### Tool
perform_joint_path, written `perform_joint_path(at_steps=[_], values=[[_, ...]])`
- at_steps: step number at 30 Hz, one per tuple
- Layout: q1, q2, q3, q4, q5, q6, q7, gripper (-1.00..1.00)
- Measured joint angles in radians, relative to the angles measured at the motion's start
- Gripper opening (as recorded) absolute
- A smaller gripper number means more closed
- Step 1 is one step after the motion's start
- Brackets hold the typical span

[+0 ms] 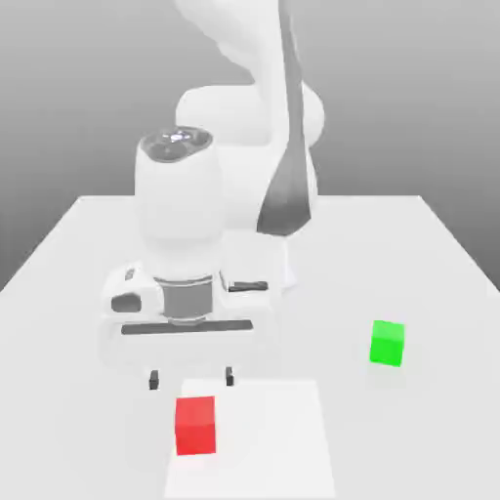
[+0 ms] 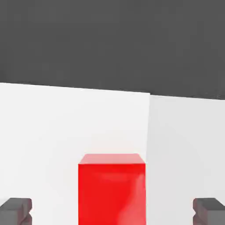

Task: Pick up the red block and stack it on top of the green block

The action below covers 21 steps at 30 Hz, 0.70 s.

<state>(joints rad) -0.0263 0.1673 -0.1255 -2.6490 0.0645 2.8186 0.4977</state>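
The red block [image 1: 195, 425] rests on the white table near its front edge, a little left of centre in the exterior view. The green block [image 1: 388, 343] sits apart from it, toward the exterior view's right and slightly farther back. My gripper [image 1: 191, 379] hangs just behind and above the red block, open, its two dark fingertips [image 1: 153, 380] spread wide with nothing between them. In the hand view the red block [image 2: 112, 189] lies between the two fingertips [image 2: 15, 210], untouched by either.
The white arm's base and links [image 1: 244, 195] rise at the back of the table. A brighter white patch [image 1: 254, 439] of the tabletop lies under the red block. The table's front edge is close to the red block.
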Motion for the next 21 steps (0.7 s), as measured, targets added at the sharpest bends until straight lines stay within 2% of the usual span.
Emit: perform_joint_path(at_steps=[3, 4, 11, 17, 21], values=[[-0.027, 0.109, 0.035, 0.015, 0.04, 0.09, -0.031, 0.0], [-0.033, 0.13, 0.043, 0.018, 0.047, 0.108, -0.036, -1.0], [-0.035, 0.127, 0.044, 0.017, 0.042, 0.105, -0.033, -1.0], [-0.005, -0.063, 0.018, -0.017, -0.027, -0.05, 0.006, -1.0], [0.141, -0.163, 0.104, -0.082, -0.002, -0.085, -0.144, -1.0]])
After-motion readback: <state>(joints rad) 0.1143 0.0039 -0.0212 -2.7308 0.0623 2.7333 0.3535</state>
